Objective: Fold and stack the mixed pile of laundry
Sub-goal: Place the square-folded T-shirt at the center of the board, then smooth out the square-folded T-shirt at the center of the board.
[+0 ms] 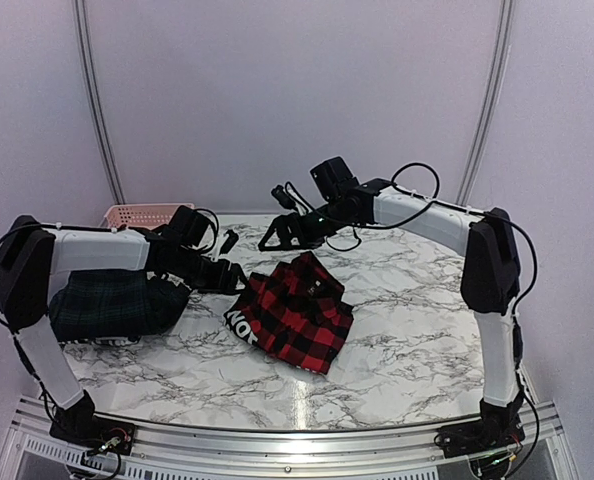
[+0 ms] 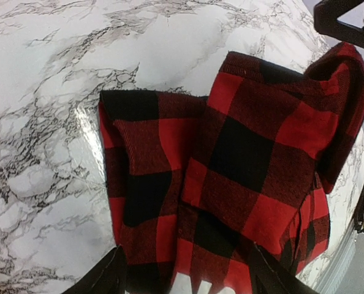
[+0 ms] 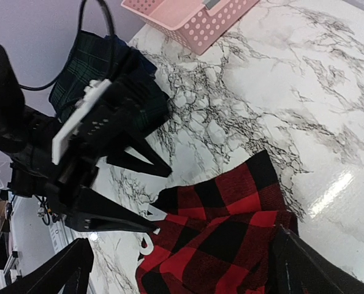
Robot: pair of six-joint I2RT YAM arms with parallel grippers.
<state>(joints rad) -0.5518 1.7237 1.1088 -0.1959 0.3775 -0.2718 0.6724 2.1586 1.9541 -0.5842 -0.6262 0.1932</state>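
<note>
The red-and-black checked shirt (image 1: 299,312) lies crumpled in the middle of the marble table, its white lettering at its left edge. It fills the left wrist view (image 2: 243,153) and shows in the right wrist view (image 3: 231,233). My left gripper (image 1: 233,279) is open and empty at the shirt's left edge, its jaws spread over the lettered end (image 2: 188,285). My right gripper (image 1: 277,236) is open and empty above the shirt's far edge (image 3: 182,275). A dark green plaid garment (image 1: 112,305) lies under my left arm. No navy or striped garment shows.
A pink lattice basket (image 1: 142,214) stands at the back left by the wall, also in the right wrist view (image 3: 194,21). The left gripper (image 3: 162,199) appears open in the right wrist view. Bare marble table (image 1: 427,330) lies right of the shirt.
</note>
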